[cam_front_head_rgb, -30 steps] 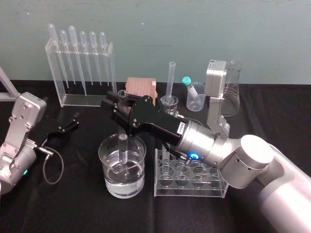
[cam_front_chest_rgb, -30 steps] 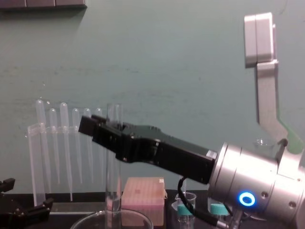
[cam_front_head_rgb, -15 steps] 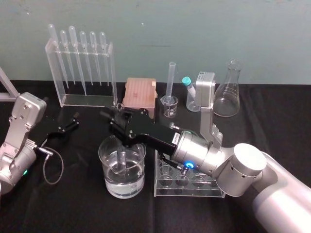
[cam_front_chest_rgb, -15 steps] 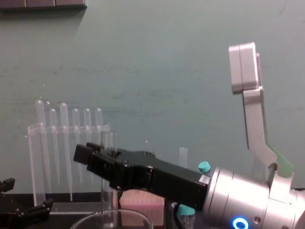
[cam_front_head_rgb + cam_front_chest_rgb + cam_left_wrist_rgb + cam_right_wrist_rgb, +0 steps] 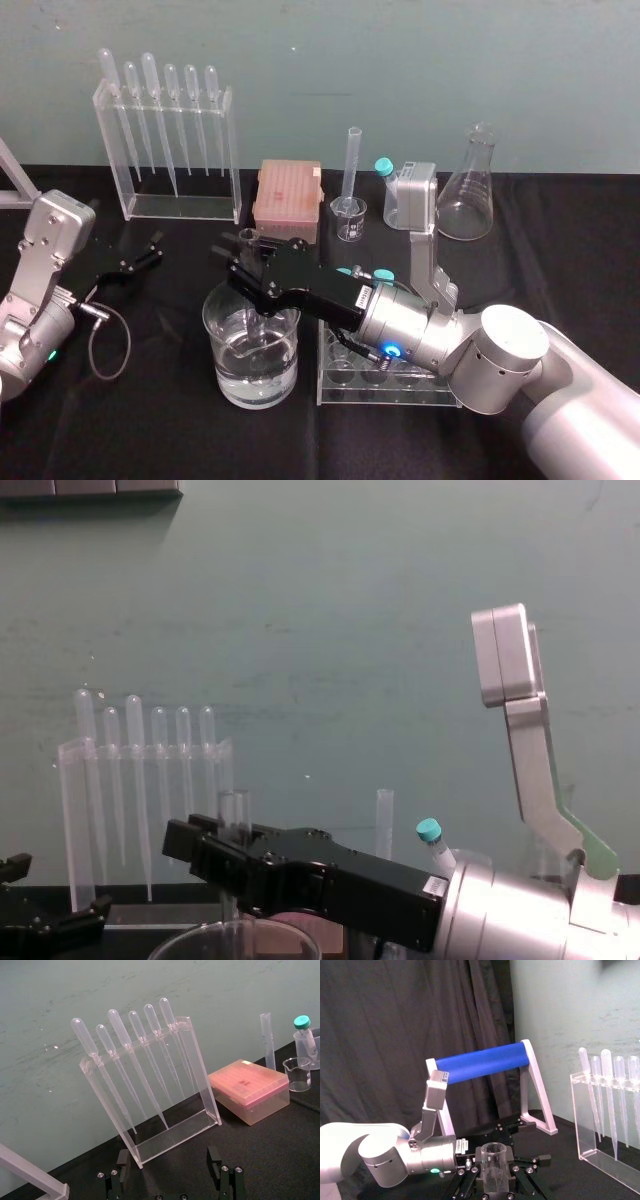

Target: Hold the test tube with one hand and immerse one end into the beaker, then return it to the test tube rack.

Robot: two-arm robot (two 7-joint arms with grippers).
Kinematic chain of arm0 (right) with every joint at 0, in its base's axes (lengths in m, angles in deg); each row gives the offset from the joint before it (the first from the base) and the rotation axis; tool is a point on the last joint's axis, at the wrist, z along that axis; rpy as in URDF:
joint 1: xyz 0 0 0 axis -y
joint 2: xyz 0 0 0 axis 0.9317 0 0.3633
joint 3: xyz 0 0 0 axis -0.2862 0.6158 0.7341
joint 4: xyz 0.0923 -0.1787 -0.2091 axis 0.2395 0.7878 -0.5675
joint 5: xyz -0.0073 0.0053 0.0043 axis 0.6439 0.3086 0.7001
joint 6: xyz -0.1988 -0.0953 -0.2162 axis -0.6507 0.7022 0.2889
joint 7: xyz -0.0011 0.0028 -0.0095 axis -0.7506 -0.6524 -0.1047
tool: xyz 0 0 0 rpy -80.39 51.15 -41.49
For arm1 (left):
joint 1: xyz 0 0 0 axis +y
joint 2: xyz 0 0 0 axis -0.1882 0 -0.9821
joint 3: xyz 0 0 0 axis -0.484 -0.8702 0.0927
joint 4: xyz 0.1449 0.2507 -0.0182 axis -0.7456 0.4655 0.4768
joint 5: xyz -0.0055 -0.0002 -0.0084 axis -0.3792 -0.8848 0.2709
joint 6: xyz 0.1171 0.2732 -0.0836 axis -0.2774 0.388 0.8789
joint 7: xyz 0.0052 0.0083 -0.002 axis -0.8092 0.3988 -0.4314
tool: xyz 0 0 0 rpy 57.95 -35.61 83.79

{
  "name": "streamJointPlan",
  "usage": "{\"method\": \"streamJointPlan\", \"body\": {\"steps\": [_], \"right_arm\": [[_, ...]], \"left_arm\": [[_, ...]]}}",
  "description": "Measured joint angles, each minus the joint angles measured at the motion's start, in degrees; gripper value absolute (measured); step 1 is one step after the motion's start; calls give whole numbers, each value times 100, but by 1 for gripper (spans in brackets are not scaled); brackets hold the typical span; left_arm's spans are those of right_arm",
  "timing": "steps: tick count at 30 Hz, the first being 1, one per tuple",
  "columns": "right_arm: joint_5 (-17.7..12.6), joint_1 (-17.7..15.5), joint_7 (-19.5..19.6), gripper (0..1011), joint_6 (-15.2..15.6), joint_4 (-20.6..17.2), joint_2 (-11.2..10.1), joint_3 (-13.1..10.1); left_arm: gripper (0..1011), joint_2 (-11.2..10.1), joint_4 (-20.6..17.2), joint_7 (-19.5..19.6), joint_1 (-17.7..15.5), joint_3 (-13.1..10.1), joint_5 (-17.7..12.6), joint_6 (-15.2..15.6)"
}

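The right gripper [image 5: 250, 265] has gone lower, so the test tube [image 5: 494, 1170] now dips deeper into the beaker [image 5: 214, 318]. Its claw is clamped on the test tube. The left gripper [image 5: 150, 250] rests on the table, claw apart.

The clear, open-mouthed test tube [image 5: 248, 240] stands upright in the closed jaws of the right gripper [image 5: 246, 262]. Its lower end is down inside the wide, part-filled glass beaker [image 5: 222, 365] near the front edge of the bench [image 5: 160, 420]. The tall clear pipette rack [image 5: 108, 150] stands by the back edge, toward the left.
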Motion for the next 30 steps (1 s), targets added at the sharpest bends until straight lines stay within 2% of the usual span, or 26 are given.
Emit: {"method": "streamJointPlan", "body": {"steps": [30], "right_arm": [[88, -22, 92, 210, 42, -13, -55, -44]], "left_arm": [[1000, 0, 0, 0, 0, 0, 0, 0]]}}
